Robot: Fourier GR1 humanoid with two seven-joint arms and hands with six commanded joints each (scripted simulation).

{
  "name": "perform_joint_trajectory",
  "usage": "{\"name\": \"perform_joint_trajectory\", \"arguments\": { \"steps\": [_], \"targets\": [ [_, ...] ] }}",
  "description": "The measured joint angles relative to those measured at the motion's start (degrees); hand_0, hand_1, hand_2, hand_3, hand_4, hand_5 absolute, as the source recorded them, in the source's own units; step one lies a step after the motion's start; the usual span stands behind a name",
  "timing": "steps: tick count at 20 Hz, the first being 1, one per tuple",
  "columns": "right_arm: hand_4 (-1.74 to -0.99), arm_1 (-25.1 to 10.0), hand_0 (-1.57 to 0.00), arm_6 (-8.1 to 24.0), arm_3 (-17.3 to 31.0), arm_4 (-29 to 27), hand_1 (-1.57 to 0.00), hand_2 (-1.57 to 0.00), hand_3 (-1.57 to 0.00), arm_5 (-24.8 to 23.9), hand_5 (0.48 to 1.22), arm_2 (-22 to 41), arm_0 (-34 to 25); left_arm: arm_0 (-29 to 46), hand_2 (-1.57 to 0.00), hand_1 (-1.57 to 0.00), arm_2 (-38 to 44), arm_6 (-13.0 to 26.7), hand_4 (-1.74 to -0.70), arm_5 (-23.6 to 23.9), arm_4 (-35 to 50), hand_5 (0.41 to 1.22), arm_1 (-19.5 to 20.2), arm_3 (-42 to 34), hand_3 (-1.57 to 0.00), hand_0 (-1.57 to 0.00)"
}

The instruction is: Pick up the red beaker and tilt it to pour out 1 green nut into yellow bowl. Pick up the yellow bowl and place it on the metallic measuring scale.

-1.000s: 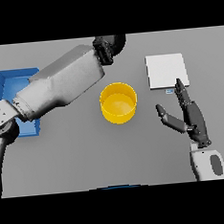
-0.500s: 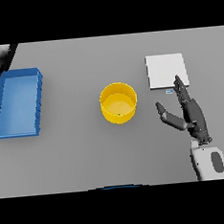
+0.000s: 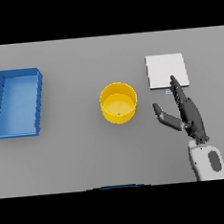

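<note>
Round yellow plastic bowl (image 3: pixel 118 103) sits mid-table with a tiny green nut (image 3: pixel 118 115) inside. Right hand (image 3: pixel 187 113) is open, fingers straight, fingertips overlapping the near edge of the flat square metallic scale (image 3: pixel 166 71). Blue rectangular tray (image 3: pixel 17 103) far left. Left hand and red beaker out of frame.

Even, flat, moderately bright light; bench (image 3: pixel 79 155) uniform grey, no glare, shadows barely visible; edges undistorted.
</note>
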Motion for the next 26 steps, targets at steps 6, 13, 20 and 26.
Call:
{"name": "perform_joint_trajectory", "arguments": {
  "steps": [6, 13, 20, 26],
  "targets": [
    [-1.307, -0.4, 0.00, -0.8, 1.8, 0.2, 0.00, 0.00, 0.00, 0.2, 0.677, -0.3, -0.6, 12.8, -1.57, -1.57, 2.7, 6.1, -1.74, 5.3, 11.5, 1.221, 1.2, -2.4, -1.42, -1.57],
    [-1.309, -1.2, 0.00, -2.5, 1.3, 0.8, 0.00, 0.00, 0.00, 0.7, 0.716, 0.2, 0.8, 27.6, -1.57, -1.57, 3.1, 11.6, -1.74, 14.3, 21.1, 1.221, 5.6, -15.6, -1.45, -1.57],
    [-1.336, -1.0, 0.00, -2.0, 0.9, 1.3, 0.00, 0.00, 0.00, 0.3, 0.727, 0.6, 0.7, 38.5, -1.57, -1.57, 0.1, 18.1, -1.68, 23.1, 26.4, 1.106, 11.3, -35.4, -1.37, -1.57],
    [-1.325, -0.9, 0.00, -1.4, 0.7, 1.6, 0.00, 0.00, 0.00, -0.2, 0.731, 0.6, -0.2, 43.0, -1.41, -1.52, -2.9, 19.0, -1.13, 23.1, 30.4, 0.779, 14.3, -44.1, -0.85, -1.57]
  ]
}}
